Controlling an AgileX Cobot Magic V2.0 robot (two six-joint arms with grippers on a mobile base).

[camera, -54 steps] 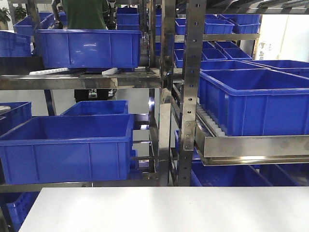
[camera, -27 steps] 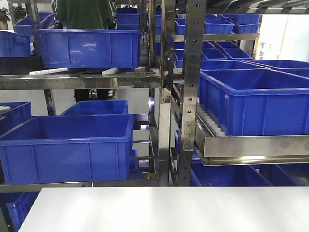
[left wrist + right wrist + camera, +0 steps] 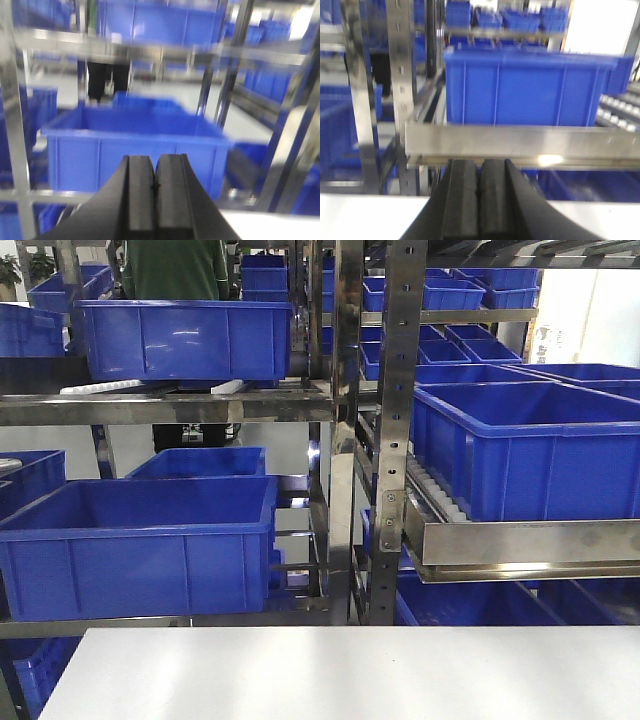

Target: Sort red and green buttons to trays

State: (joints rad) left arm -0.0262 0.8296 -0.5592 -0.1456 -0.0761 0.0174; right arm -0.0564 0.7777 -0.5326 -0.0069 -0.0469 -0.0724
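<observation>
The left gripper [image 3: 154, 187] shows two matte black fingers, flat-faced and square-edged, pressed together along a thin seam with nothing between them. The right gripper [image 3: 479, 192] looks the same: two black fingers closed face to face, empty. A smooth white tabletop [image 3: 350, 675] shows beneath them. Where the buttons and trays lie cannot be told from these views.

Past the tabletop stands a perforated steel upright [image 3: 399, 390], polished and punched with a column of holes. Left of the upright, low down, sits the lower blue crate [image 3: 140, 540], deep glossy plastic with ribbed walls and a thick rim. Above it, on a steel shelf, is the upper blue crate [image 3: 185, 338]. Right of the upright, a third, the large blue crate [image 3: 530, 455], rests on a sloping track of white rollers [image 3: 440, 495] edged by an angled steel rail [image 3: 520, 545]. Smaller blue crates crowd the shelves behind, overlapping too much to count. Far left of the upright, behind the upper blue crate, stands one person in a green top [image 3: 175, 268].
</observation>
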